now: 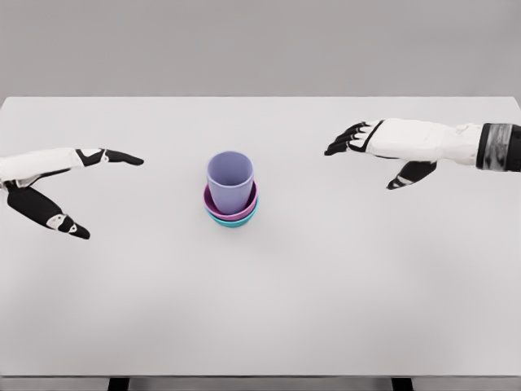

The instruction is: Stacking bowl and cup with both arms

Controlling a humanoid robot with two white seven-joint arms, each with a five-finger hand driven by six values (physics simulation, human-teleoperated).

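Observation:
A lavender cup (229,181) stands upright inside a pink bowl (216,209), which nests in a teal bowl (235,221), all at the middle of the white table (260,309). My left hand (102,191) hovers at the left edge, fingers spread, thumb low, holding nothing, well left of the stack. My right hand (366,159) reaches in from the right, fingers relaxed and pointing left, apart from the cup and holding nothing.
The table's far edge (260,98) runs across the top against a grey wall. Its front edge (260,376) shows at the bottom with dark legs below.

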